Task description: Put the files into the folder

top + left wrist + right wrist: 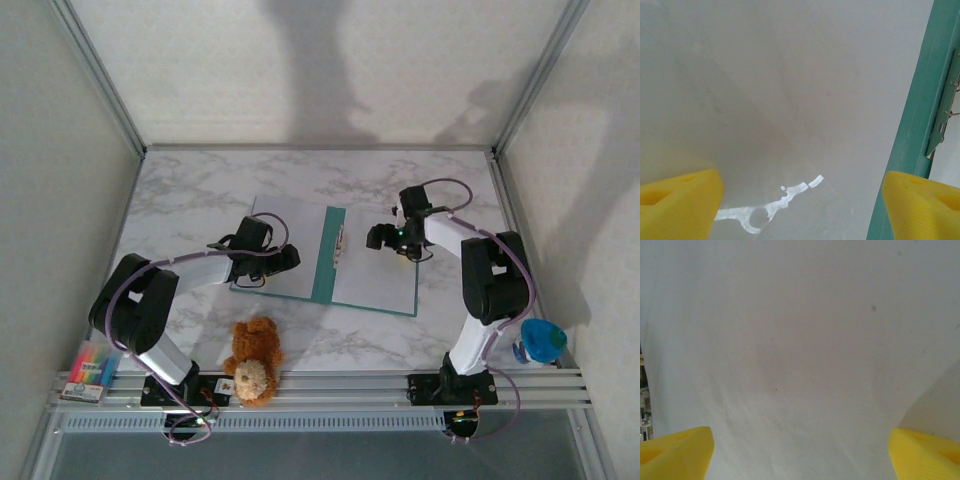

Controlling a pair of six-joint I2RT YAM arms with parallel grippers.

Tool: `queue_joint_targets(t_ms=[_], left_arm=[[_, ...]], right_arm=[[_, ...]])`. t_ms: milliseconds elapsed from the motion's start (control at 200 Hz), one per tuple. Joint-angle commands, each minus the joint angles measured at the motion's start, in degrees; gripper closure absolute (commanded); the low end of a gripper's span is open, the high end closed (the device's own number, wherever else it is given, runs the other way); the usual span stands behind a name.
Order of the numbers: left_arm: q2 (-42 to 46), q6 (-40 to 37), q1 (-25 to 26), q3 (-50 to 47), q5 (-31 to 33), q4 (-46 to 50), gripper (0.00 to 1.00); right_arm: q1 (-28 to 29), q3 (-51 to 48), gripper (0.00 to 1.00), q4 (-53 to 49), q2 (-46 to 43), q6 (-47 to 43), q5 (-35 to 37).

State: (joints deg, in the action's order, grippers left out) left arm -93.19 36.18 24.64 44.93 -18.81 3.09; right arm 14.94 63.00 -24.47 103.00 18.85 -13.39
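The folder [328,262] lies open in the middle of the marble table [190,190]. The white sheet on its right half is probably the files [378,272]. The left gripper [280,262] and the right gripper [385,238] hover over the two halves, fingers spread wide and holding nothing. I think the filing is nearly finished. Next, one gripper needs to catch a cover edge to close it.
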Motion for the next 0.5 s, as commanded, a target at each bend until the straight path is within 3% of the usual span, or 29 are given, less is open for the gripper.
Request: queue_joint_targets(t_ms=[0, 496], left_arm=[[-2.1, -0.7, -0.7, -0.5, 2.5, 5.4, 0.15], [-1.7, -0.8, -0.7, -0.8, 2.6, 5.4, 0.15]], right_arm=[[0.8, 1.7, 0.10, 0.0, 1.6, -0.5, -1.1], [1.4, 1.9, 0.09, -3.1, 0.3, -0.8, 1.7]])
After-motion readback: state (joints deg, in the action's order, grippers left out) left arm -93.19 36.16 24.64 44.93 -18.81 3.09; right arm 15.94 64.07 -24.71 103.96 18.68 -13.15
